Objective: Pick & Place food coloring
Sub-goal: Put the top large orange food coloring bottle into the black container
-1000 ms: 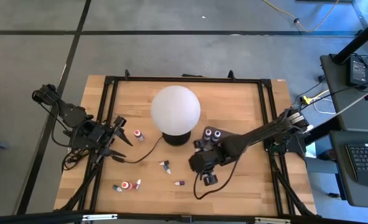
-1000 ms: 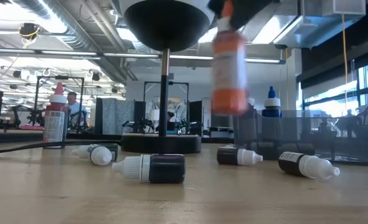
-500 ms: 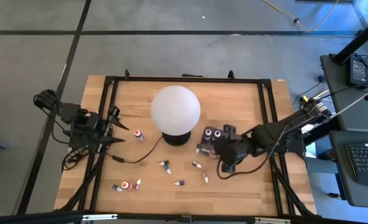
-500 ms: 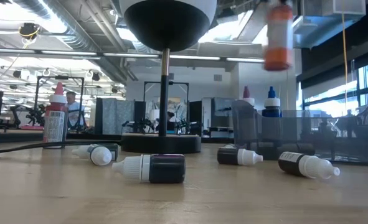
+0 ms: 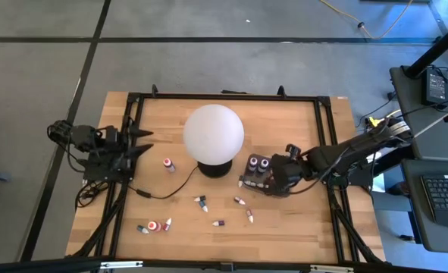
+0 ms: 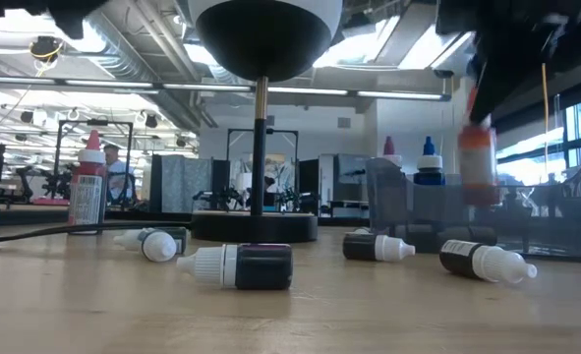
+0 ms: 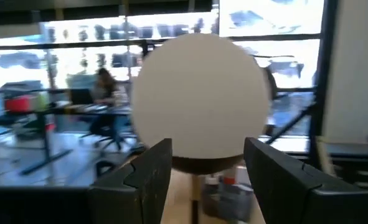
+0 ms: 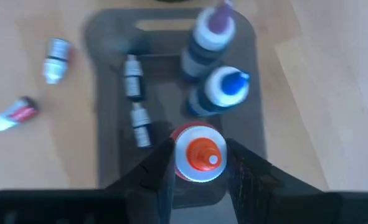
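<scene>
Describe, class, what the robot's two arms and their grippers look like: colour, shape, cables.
Both arms are dark, nearly black, jointed and slim. The left gripper ends in two pointed fingers that taper like a beak; close up, the fingers are broad, flat and matte. The right gripper is a blocky dark head. Dark cables loop beside each arm's base. No markings are visible.

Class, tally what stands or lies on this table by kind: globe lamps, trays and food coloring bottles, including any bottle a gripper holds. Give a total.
Globe lamp: 1
Tray: 1
Food coloring bottles: 14 (9 on the bare table, 4 in the tray, 1 held by the right gripper)
Total: 16
</scene>
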